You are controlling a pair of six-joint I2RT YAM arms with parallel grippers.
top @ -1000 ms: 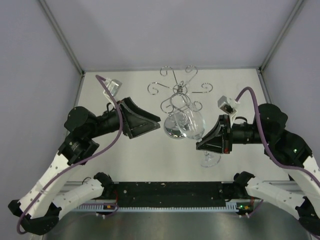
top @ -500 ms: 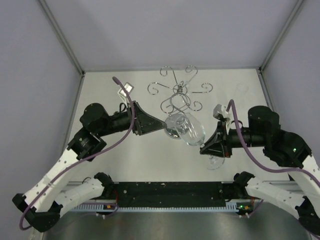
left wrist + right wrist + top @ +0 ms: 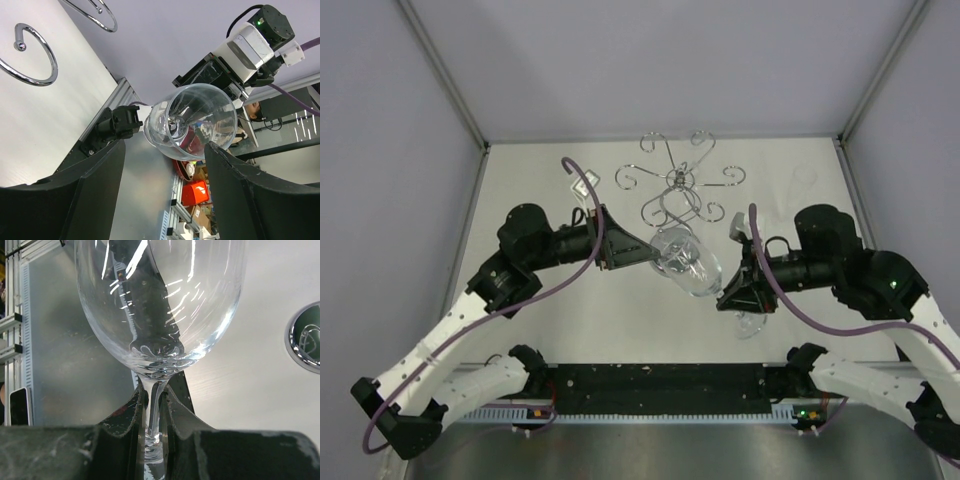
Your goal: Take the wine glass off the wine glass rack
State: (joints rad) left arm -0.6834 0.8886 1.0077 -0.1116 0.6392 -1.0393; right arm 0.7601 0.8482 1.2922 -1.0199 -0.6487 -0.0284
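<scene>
The clear wine glass (image 3: 692, 266) is held tilted in the air in front of the chrome wine glass rack (image 3: 677, 180), apart from its scroll arms. My right gripper (image 3: 732, 293) is shut on the stem, just under the bowl; the right wrist view shows the stem (image 3: 154, 410) pinched between both fingers, with the bowl (image 3: 160, 300) above. The foot (image 3: 748, 322) sticks out behind the fingers. My left gripper (image 3: 646, 250) is open and empty at the glass's mouth. The left wrist view shows the bowl (image 3: 192, 127) just beyond its spread fingers (image 3: 95, 190). The rack's mirrored base (image 3: 305, 337) is partly hidden.
Two of the rack's curled arms (image 3: 35, 60) reach over the white table beside my left gripper. Grey enclosure walls (image 3: 400, 150) close in the left, back and right. A black strip (image 3: 660, 385) and the arm bases run along the front edge.
My left gripper has moved right, up to the glass's mouth. My right gripper has shifted down with the glass, still shut on the stem.
</scene>
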